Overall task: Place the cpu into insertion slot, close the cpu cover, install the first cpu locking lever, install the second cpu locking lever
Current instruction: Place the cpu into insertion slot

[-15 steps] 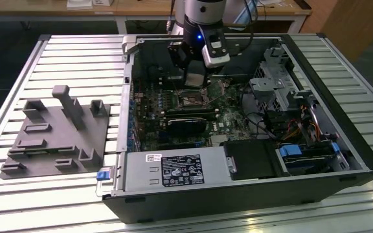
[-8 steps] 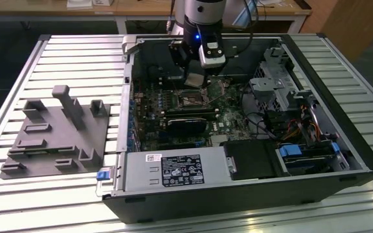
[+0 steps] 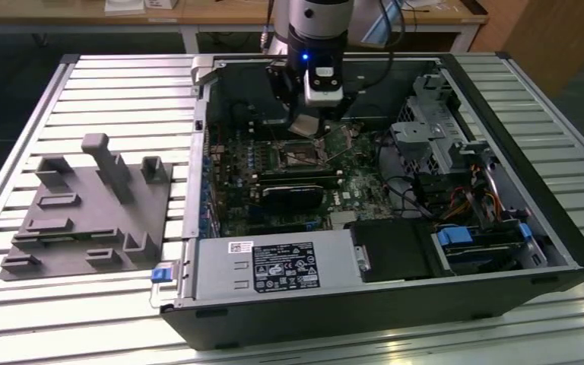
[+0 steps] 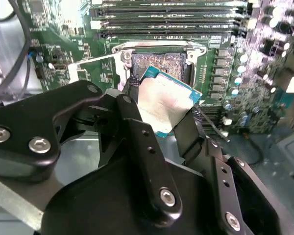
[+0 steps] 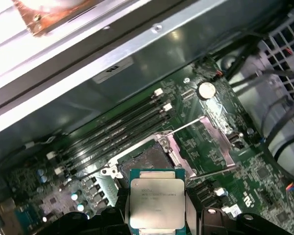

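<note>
Shows a single robot arm [image 3: 318, 30] entering the exterior view at 12 o'clock and hanging almost straight down into an open computer case [image 3: 535, 251], which lies on a slatted metal table [image 3: 119, 84]. Ends in a black gripper [image 4: 161, 110], wrist vertical, poised above the green motherboard [image 3: 363, 194]. Grasps the cpu [image 5: 157, 203], with two black fingers [image 4: 142, 147] clenched on opposite edges of the pale silvery chip. Holds the chip slightly tilted in the second wrist view, metallic top facing up. Hovers over the insertion slot [image 3: 300, 157], which sits a little toward 12 o'clock from the case's centre. Keeps the chip clear of the socket, not yet seated. Has the cpu cover [image 4: 95, 60] flipped open just beside the socket, and thin locking levers [image 5: 183, 128] swung out free. Includes long dark memory slots [image 5: 117, 132] running alongside the socket. Includes, at 9 o'clock of the case, a grey fixture plate [image 3: 89, 205] with upright blocks, resting on the table.
</note>
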Action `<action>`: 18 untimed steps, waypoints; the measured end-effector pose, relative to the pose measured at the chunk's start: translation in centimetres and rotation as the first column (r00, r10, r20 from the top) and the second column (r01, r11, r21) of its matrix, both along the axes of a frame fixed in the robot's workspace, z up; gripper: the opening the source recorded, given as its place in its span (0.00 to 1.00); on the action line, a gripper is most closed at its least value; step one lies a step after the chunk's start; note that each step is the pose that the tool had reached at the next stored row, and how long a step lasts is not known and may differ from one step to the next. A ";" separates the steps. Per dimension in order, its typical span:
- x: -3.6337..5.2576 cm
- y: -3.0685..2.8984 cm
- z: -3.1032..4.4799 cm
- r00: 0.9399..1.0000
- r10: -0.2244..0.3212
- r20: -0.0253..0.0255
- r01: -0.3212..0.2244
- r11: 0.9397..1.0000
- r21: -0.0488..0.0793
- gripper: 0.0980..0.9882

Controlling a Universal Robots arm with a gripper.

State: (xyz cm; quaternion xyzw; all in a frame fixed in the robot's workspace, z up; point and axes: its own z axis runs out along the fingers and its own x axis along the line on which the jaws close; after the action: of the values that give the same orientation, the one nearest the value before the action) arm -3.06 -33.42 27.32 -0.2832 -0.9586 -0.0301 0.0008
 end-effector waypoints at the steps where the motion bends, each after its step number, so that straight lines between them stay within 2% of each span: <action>1: 0.00 0.00 -0.01 1.000 -0.018 0.000 0.018 1.000 0.000 0.49; 5: 0.00 0.00 -0.03 0.996 -0.090 0.000 0.090 0.996 0.000 0.49; 10: 0.00 0.00 -0.05 0.984 -0.181 0.000 0.181 0.984 0.000 0.49; 14: 0.00 0.00 -0.07 0.968 -0.252 0.000 0.252 0.968 0.000 0.49; 18: 0.00 0.00 -0.08 0.947 -0.321 0.000 0.321 0.947 0.000 0.49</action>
State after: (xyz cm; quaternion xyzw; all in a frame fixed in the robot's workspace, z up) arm -3.06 -33.42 27.24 -0.4355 -0.8997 -0.0298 -0.0042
